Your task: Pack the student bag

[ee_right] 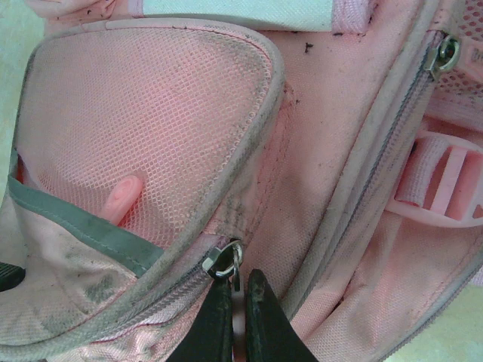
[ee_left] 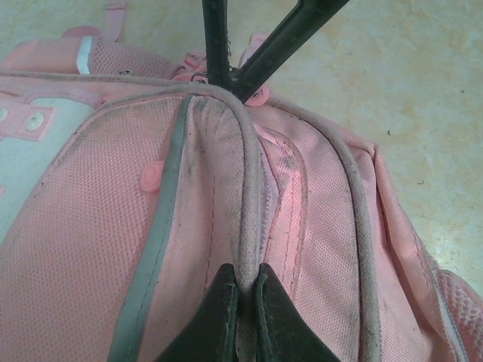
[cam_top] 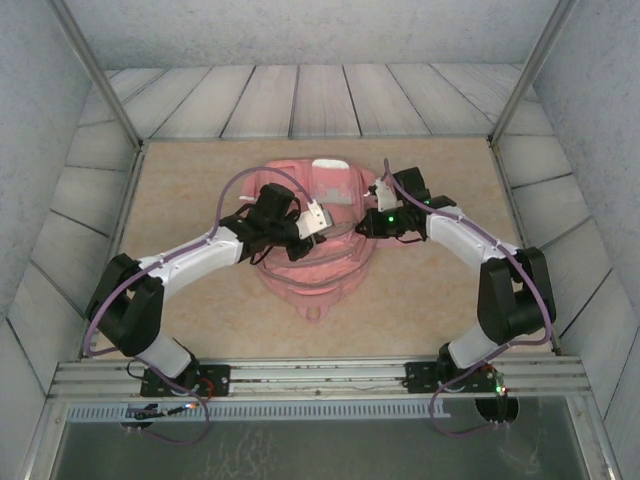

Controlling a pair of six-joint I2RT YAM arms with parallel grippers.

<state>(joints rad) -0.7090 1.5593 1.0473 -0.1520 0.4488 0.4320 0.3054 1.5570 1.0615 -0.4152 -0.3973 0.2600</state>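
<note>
The student bag point(cam_top: 320, 285) lies at the middle of the table point(cam_top: 200, 300), a little toward its far edge, with its long axis running from near edge to far edge. The left gripper point(ee_left: 243, 275) is clamped on a piped seam point(ee_left: 245, 188) that runs straight ahead of it. The right gripper point(ee_right: 235, 283) is pinched on the metal zip pull point(ee_right: 224, 260) at its fingertips, so it seems the arm to draw the zip while the left braces. Which way the zip travels is hard to tell. A pink thing point(ee_right: 121, 200) behind the mesh pocket point(ee_right: 151, 121) cannot be identified, and both wrists cover the bag's middle from above.
</note>
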